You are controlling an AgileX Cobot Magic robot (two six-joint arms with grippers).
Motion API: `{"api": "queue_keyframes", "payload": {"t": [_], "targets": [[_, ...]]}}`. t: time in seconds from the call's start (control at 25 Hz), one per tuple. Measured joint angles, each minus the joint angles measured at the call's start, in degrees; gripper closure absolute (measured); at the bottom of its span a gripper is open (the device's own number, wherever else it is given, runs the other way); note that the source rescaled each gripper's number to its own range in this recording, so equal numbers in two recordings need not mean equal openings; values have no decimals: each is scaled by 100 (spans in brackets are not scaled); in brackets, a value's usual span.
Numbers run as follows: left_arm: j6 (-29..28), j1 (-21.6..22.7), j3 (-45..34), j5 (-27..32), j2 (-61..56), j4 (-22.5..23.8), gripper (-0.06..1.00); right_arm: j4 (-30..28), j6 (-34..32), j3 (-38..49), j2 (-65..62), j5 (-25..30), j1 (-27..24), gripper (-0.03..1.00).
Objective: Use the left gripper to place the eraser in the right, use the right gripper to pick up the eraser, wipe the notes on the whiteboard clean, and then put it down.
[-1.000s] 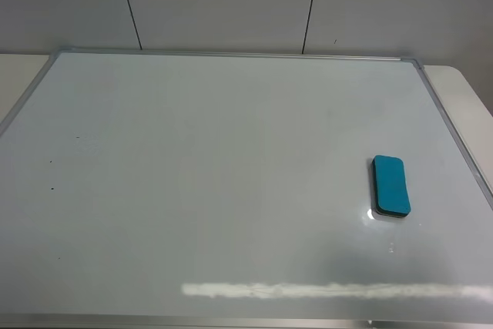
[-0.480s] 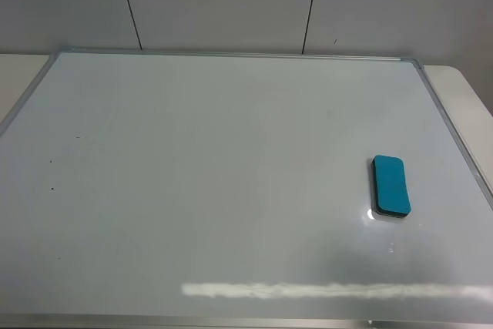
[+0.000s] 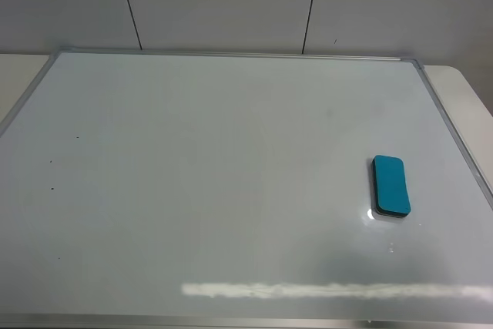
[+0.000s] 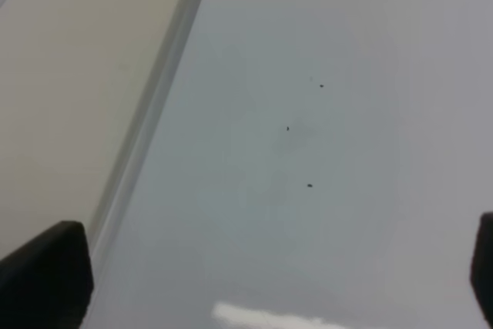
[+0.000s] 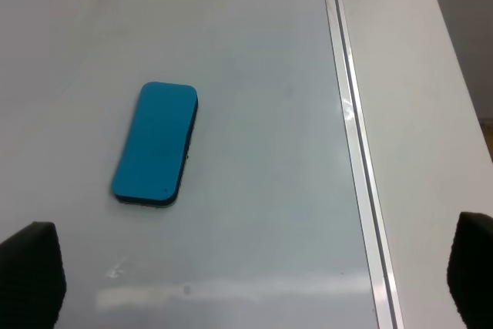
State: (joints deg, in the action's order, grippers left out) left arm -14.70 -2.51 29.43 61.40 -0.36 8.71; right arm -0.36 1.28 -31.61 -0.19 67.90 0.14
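The teal eraser (image 3: 391, 185) lies flat on the right side of the whiteboard (image 3: 216, 175), close to its right frame. No marker scribble shows on the board; only tiny dark specks dot its left part. Neither arm appears in the high view. In the right wrist view the eraser (image 5: 155, 154) rests ahead of my right gripper (image 5: 254, 267), whose black fingertips (image 5: 31, 275) stand far apart with nothing between them. In the left wrist view my left gripper (image 4: 262, 275) is open over the board's left side, fingertips (image 4: 46, 271) wide, nothing held.
The board's silver frame (image 5: 350, 136) runs beside the eraser, with cream tabletop (image 5: 416, 113) beyond it. The left frame (image 4: 150, 125) and tabletop (image 4: 69, 90) show in the left wrist view. A grey panelled wall (image 3: 231, 1) stands behind the board.
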Motion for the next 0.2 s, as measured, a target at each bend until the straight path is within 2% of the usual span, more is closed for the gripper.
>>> {"api": "queue_keyframes", "payload": {"t": [0.2], "targets": [[0, 0, 0, 0, 0, 0, -6, 0, 0, 0, 0, 0, 0, -3]]}}
